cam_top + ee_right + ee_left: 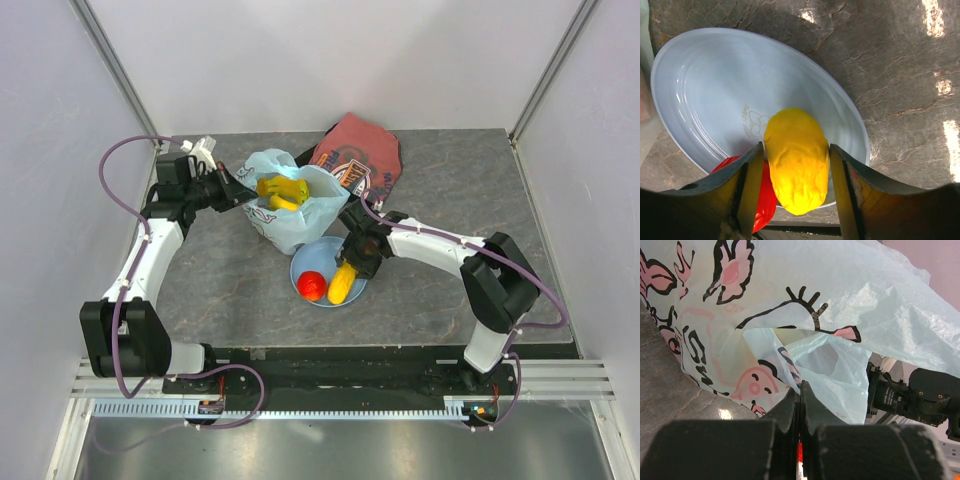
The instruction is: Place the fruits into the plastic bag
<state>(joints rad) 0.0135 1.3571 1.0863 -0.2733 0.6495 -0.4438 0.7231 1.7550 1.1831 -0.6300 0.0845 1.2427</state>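
Roughly half done, going by what you can see. The bunch of bananas (282,189) is already inside the plastic bag (295,222), which stands mid-table with its mouth up, just in front of the dark-red cloth (355,153). Your left gripper (800,390) has its jaws pressed together on the bag's near edge, pinching the film and holding the mouth open on that side. Your right gripper (796,147) is down over the light-blue plate (715,95), just beside the bag, with a finger on each side of the yellow oblong fruit (797,160). I can't tell from the wrist view whether it's clamped on the fruit yet. Nor can I tell whether the fruit is off the plate or resting there, and its low end overhangs the rim. The red round fruit (764,197) sits on the plate touching the yellow one, by the left finger, untouched. The green and orange fruits aren't visible anywhere on the table. They're possibly in the bag under the bananas, but the top view doesn't show that deep. Left to do: move the yellow one into the bag mouth, then the red. Watch that the thin film doesn't fold shut on the unheld side.
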